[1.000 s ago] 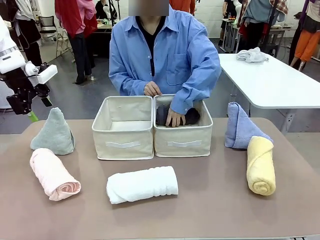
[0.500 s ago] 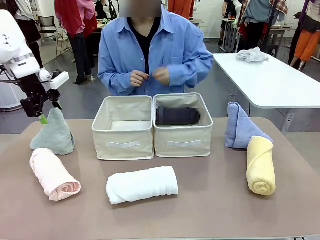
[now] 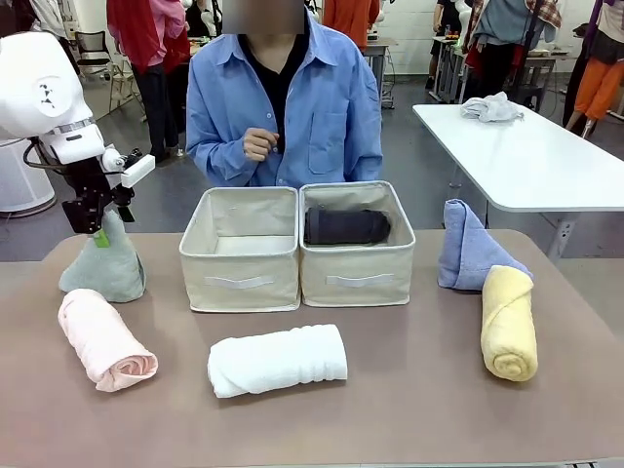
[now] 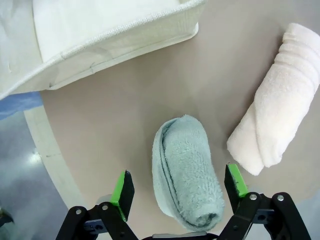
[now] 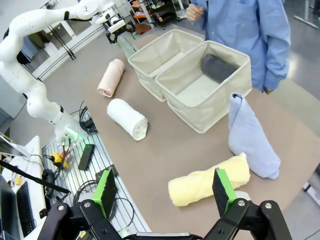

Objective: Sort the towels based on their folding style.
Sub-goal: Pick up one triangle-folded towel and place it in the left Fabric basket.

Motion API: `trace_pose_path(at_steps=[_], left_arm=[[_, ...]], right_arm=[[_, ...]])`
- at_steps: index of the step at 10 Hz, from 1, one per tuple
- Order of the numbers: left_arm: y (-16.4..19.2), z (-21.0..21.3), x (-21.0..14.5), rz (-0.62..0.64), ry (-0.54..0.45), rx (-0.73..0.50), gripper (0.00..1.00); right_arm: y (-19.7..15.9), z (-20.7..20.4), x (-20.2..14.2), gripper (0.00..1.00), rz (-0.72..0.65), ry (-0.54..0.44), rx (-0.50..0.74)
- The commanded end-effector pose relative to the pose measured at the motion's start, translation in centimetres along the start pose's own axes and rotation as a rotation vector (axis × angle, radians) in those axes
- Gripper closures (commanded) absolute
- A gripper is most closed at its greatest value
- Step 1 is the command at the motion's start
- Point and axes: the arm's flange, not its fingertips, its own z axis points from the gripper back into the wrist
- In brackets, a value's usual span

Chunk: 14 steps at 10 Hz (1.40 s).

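Observation:
My left gripper [image 3: 102, 230] hangs over the tip of the pale green cone towel [image 3: 104, 263] at the table's far left. In the left wrist view its fingers [image 4: 122, 194] straddle the green cone [image 4: 187, 172], open, with the pads just clear of the cloth. The pink roll [image 3: 105, 339] lies in front of the cone. A white roll [image 3: 277, 359] lies front centre. The dark grey roll [image 3: 346, 226] rests in the right bin [image 3: 358, 278]. At the right, the light blue cone [image 3: 468, 247] stands behind the yellow roll [image 3: 508, 322]. My right gripper [image 5: 165, 192] is open and holds nothing, high up on the near side of the yellow roll [image 5: 210, 185].
The left bin [image 3: 241, 283] has no towel in it. The person stands behind the bins with a hand [image 3: 258, 144] raised at chest height. A white table [image 3: 526, 156] with a white cloth bundle [image 3: 490, 107] stands at the back right.
My left arm has swung right and down onto the green cone's tip. The person has taken one hand out of the right bin, leaving the dark grey roll there.

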Motion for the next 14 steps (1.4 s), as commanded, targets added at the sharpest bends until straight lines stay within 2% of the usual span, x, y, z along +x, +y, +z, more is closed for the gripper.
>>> trace_pose_path(at_steps=[1,2,4,5,7,10,11,14], left_arm=[[0.3,0.1,0.1,0.005,0.035,0.022,0.62],[0.2,0.2,0.2,0.000,0.036,0.023,1.00],[0.1,0.2,0.2,0.000,0.039,0.021,1.00],[0.1,0.1,0.2,-0.002,0.040,0.016,0.82],[0.1,0.0,0.3,-0.004,0.052,0.006,1.00],[-0.3,0.9,0.7,-0.028,0.077,0.005,1.00],[-0.8,2.7,2.0,0.005,0.063,-0.004,1.00],[-3.1,10.3,7.5,0.093,0.075,0.123,1.00]], right_arm=[[-0.1,-0.1,0.0,0.00,0.008,-0.009,0.009],[-0.1,-0.1,0.0,0.00,0.008,-0.009,0.009],[-0.1,-0.1,0.0,0.00,0.008,-0.009,0.009],[-0.1,-0.1,0.0,0.00,0.008,-0.009,0.009],[-0.1,-0.1,0.0,0.00,0.008,-0.009,0.009],[-0.1,-0.1,0.0,0.00,0.008,-0.009,0.009],[-0.1,-0.1,0.0,0.00,0.008,-0.009,0.009],[-0.1,-0.1,0.0,0.00,0.008,-0.009,0.009]])
